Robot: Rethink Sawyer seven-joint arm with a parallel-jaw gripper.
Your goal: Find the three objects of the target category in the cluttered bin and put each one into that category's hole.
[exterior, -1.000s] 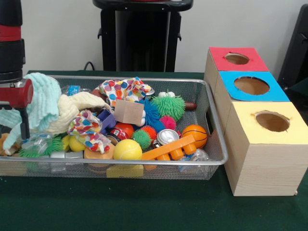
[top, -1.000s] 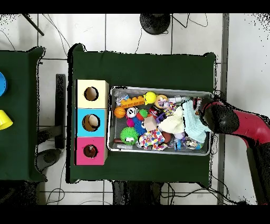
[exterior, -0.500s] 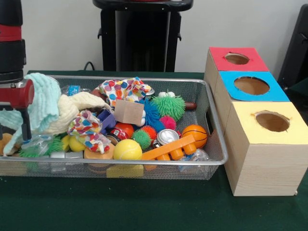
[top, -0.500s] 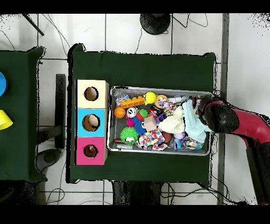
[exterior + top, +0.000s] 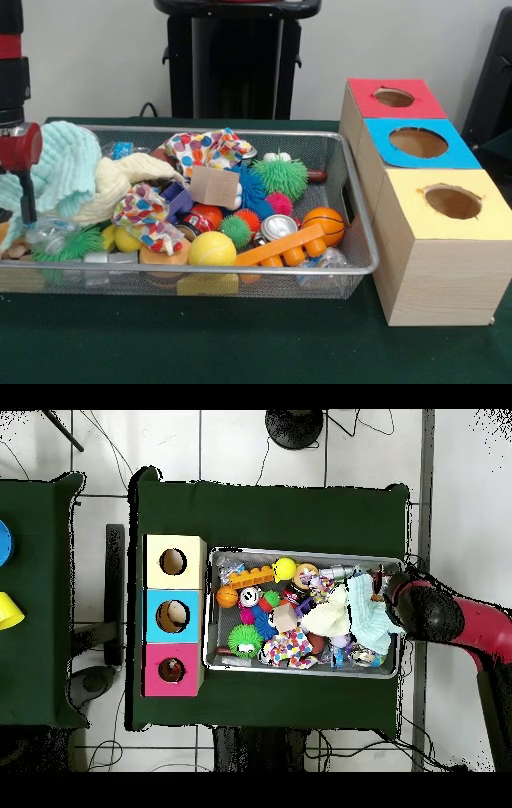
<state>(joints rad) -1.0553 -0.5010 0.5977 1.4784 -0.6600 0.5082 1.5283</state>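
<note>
While nothing yet sits at any hole, the work reads as the search step, with the arm at one end of the bin. Nearest the front camera, green cloth covers the table (image 5: 240, 344), and the wire mesh bin (image 5: 364, 240) stands on it. Along the bin's near wall lie a yellow ball (image 5: 212, 250), an orange toy block (image 5: 292, 245) and a small basketball (image 5: 323, 225). Just behind them are a metal can (image 5: 278, 228), small spiky balls in green, orange and pink, and a patterned cloth (image 5: 148, 216). Farther in, a wooden block (image 5: 214, 186) leans among a larger green spiky ball (image 5: 281, 177), a second patterned cloth (image 5: 204, 150) and a cream cloth (image 5: 128, 180). At the bin's left end in this view, a mint cloth (image 5: 68, 172) is bunched against the gripper (image 5: 20, 172), which hangs low over the clutter. The jaws are apart, though the cloth and the arm's red body partly hide them in both views.

Beside the bin's other end stands a row of three wooden boxes, each with a hole on top: the yellow box (image 5: 448, 204) nearest, the blue box (image 5: 418, 142) behind it, the red box (image 5: 394, 98) farthest.

The target category is not shown. If it is cloths, the mint cloth is the likely pick, and the next move calls for lifting it clear and carrying it across the bin's whole length to the matching hole.
</note>
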